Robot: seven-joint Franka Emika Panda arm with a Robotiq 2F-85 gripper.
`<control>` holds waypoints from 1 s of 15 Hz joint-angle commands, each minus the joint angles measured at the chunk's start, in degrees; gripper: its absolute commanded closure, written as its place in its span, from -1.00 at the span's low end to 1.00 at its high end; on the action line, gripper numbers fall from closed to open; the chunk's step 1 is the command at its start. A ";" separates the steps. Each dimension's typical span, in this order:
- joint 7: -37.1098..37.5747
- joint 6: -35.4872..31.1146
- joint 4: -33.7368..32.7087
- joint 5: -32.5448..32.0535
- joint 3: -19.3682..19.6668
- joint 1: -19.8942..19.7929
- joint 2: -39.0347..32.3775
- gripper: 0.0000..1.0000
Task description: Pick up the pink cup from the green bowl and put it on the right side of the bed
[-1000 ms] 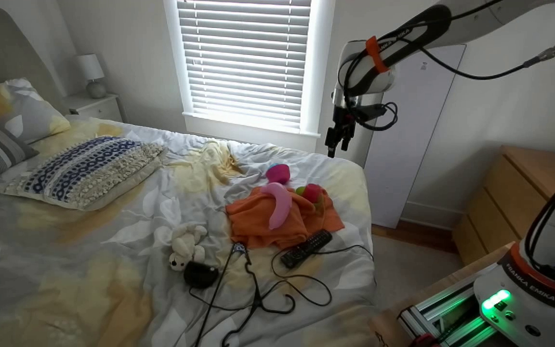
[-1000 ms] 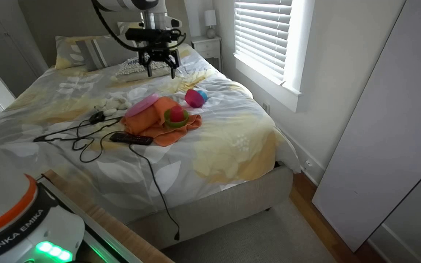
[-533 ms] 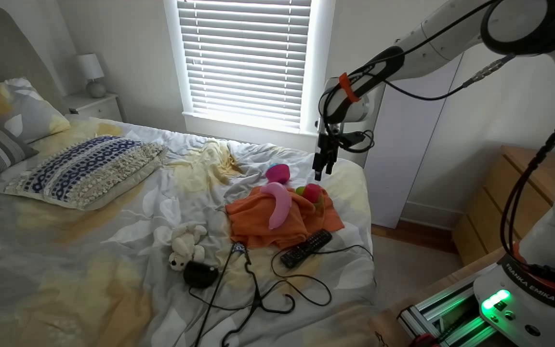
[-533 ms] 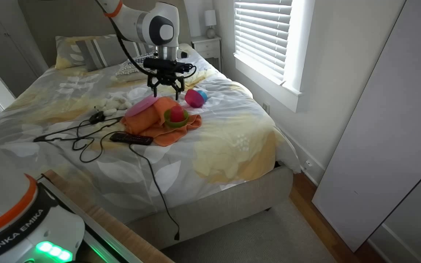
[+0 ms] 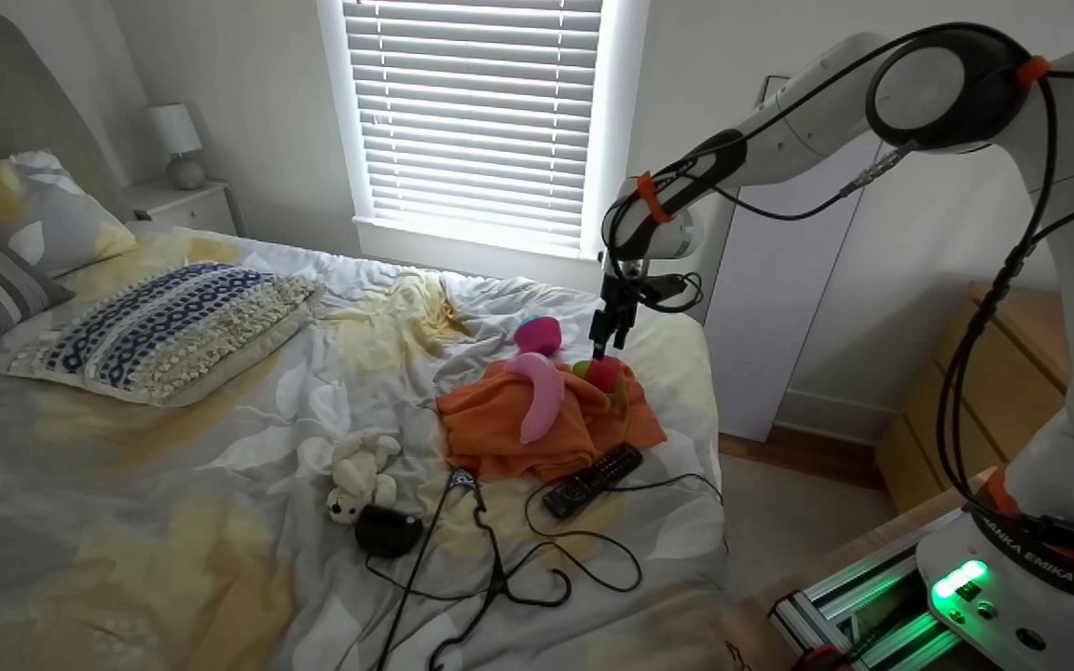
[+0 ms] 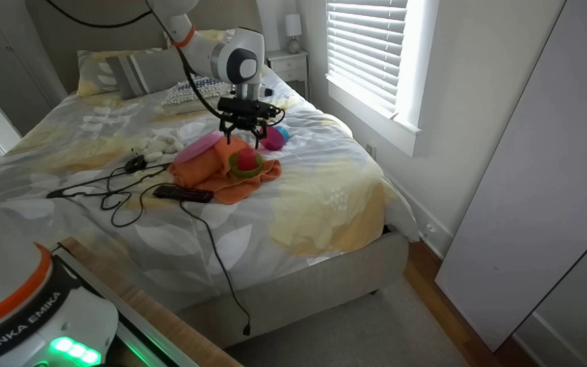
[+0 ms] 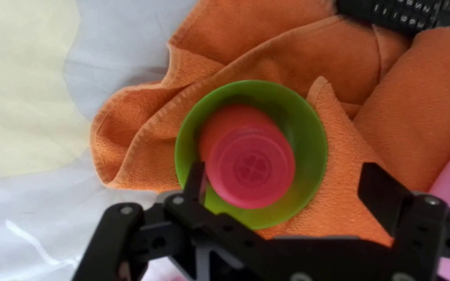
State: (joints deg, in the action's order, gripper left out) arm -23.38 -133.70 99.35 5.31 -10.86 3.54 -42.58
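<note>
The pink cup (image 7: 253, 168) sits upside down inside the green bowl (image 7: 314, 156), which rests on an orange cloth on the bed (image 6: 324, 204). Cup (image 6: 246, 159) and bowl (image 6: 245, 175) also show in an exterior view. In the exterior view with the arm at right, the cup (image 5: 604, 376) hides part of the bowl. My gripper (image 7: 283, 168) is open and empty, pointing down above the bowl. In the wrist view one finger overlaps the bowl's left side beside the cup; the other is right of the bowl over the cloth. The gripper shows in both exterior views (image 5: 609, 351) (image 6: 243, 145).
A pink banana-shaped toy (image 5: 537, 396) lies on the orange cloth (image 5: 490, 410). Another pink cup with a blue part (image 6: 273, 137) lies behind the bowl. A remote (image 5: 593, 480), a black hanger (image 5: 497, 573), cables and a plush toy (image 5: 362, 475) lie nearby.
My gripper has come down toward the bowl and now hovers closer above the pink cup, staying open. The objects on the bed have not moved.
</note>
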 commanded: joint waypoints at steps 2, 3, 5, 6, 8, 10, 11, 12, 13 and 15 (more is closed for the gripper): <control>-1.23 0.32 -5.14 -0.05 -1.43 -1.58 -4.88 -1.00; -1.27 0.27 -5.65 -0.13 -1.47 -1.67 -5.50 -1.00; -1.37 0.42 -6.69 0.06 -1.72 -1.99 -6.76 -1.00; -1.23 0.57 -7.18 0.03 -1.76 -2.05 -7.34 -0.97; -1.08 0.95 -7.96 -0.08 -1.86 -2.18 -8.38 -0.83; -1.00 1.19 -8.62 -0.18 -1.89 -2.26 -9.12 -0.58; -0.83 1.22 -8.70 -0.32 -1.81 -2.21 -9.13 -0.44; -0.74 1.23 -8.74 -0.44 -1.74 -2.17 -9.08 -0.26; -0.59 1.41 -8.74 -0.60 -1.64 -2.09 -8.77 -0.10; 0.04 2.30 -8.22 -0.81 -1.49 -1.89 -7.27 -0.05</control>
State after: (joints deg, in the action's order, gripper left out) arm -23.83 -133.59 91.86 5.18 -11.77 1.99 -50.55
